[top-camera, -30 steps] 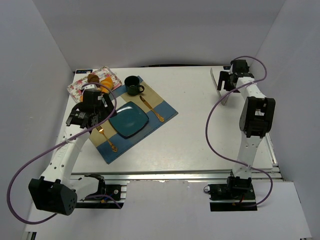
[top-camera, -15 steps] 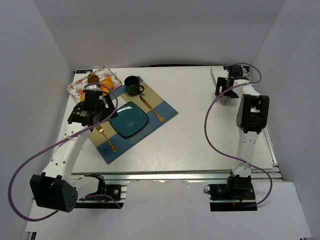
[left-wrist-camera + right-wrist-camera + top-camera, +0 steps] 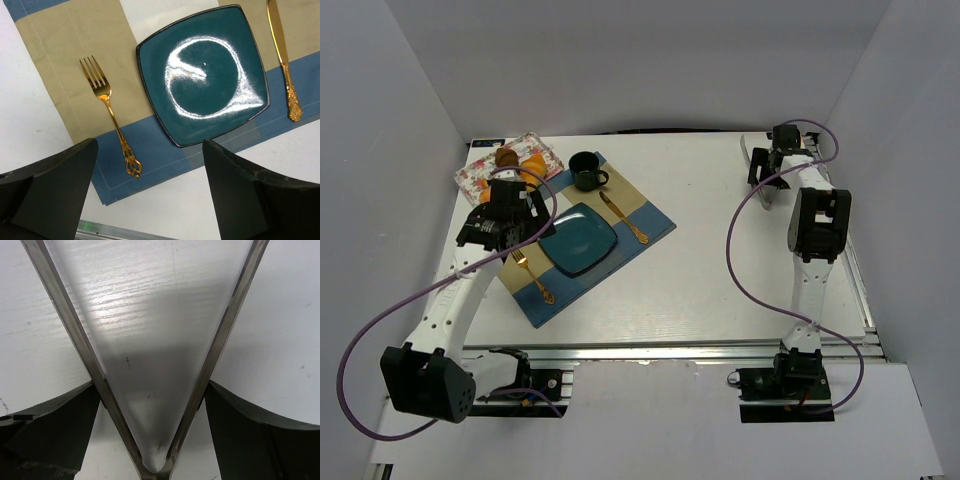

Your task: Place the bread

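Bread [image 3: 532, 161] lies on a floral tray [image 3: 480, 176] at the counter's [image 3: 720, 260] far left corner, beside a dark pastry [image 3: 507, 156], in the top view. The left gripper [image 3: 516, 213] hovers between tray and plate [image 3: 578, 240]; the right gripper [image 3: 767, 172] sits at the far right. From the left wrist, wide-apart empty fingers [image 3: 55, 190] frame the plate, fork [image 3: 111, 113] and knife [image 3: 281, 55] on a placemat [image 3: 55, 60]. From the right wrist, spread fingers [image 3: 250, 435] straddle V-shaped metal tongs.

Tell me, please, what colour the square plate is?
Dark teal plate with a glossy sheen, seen best in the left wrist view.
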You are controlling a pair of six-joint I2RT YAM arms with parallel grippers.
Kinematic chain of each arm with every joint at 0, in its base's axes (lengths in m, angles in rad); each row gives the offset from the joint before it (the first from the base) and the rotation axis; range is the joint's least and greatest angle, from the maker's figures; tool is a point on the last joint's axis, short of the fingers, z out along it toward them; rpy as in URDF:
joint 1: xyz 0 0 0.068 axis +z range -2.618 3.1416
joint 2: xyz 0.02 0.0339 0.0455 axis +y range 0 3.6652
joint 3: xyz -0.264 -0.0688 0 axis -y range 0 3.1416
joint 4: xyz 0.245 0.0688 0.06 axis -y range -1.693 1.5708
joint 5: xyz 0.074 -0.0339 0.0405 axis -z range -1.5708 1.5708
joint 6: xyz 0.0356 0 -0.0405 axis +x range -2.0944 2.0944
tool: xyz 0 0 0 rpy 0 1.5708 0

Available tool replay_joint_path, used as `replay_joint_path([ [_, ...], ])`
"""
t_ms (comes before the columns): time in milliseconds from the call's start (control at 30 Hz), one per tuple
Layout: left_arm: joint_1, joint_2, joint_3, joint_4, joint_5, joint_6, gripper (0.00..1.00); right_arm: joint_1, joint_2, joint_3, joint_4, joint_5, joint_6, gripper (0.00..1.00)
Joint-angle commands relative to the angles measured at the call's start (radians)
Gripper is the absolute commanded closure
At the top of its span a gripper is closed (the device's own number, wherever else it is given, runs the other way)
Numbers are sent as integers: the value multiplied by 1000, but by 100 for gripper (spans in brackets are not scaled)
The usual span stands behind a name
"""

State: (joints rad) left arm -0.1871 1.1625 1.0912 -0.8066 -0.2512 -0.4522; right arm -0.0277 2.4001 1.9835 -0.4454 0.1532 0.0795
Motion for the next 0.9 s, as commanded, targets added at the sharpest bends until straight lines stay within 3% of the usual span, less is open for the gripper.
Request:
replay_joint_path([
  [0,-2,11,25,-3,-5,18,3,5,47,31,0,-9,3,11],
  [867,-2,28,-4,-2,15,21,3,3,113,51,66,-20,5,13],
])
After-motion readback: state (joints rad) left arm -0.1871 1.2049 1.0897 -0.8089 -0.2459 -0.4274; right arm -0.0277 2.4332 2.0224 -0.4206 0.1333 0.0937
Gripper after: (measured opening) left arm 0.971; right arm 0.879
